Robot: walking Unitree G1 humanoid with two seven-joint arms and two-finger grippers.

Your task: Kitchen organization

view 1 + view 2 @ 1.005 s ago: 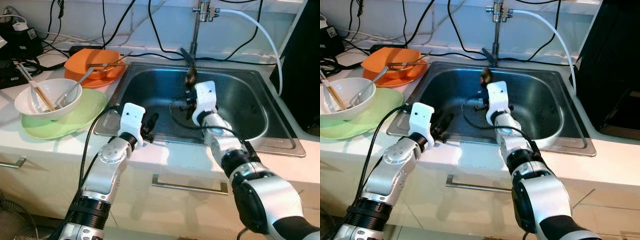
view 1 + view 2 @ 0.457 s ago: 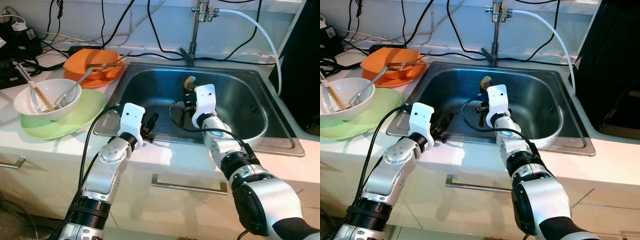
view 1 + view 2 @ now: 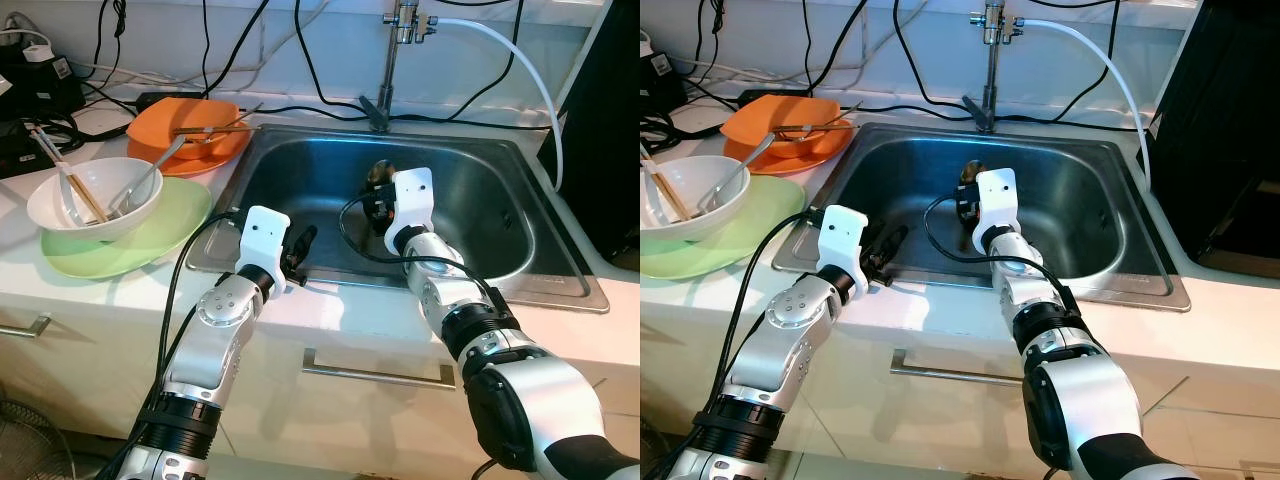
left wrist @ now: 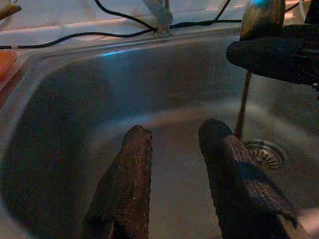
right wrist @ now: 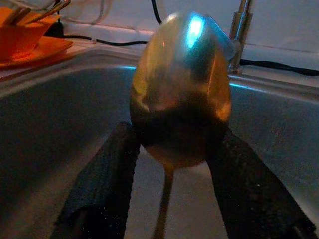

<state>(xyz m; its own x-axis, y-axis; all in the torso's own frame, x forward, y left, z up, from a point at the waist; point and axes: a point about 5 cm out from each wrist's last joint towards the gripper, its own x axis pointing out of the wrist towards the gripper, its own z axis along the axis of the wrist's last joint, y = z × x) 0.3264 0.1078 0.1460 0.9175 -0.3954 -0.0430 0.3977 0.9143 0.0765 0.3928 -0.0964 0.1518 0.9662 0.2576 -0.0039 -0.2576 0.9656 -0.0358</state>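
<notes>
Spoon [image 5: 179, 99] upright inside the sink [image 3: 470, 190], bowl end up, pinched by the right end effector [image 3: 378, 205]. Left end effector [image 4: 174, 164] at the sink's near rim, fingers parted, holding nothing.

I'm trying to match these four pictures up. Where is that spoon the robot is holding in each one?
Left eye view: spoon over the sink, at the right gripper.
Right eye view: same spot, over the basin.
Left wrist view: bowl and handle.
Right wrist view: bowl close up between the fingers.
Shared landmark: the faucet.
</notes>
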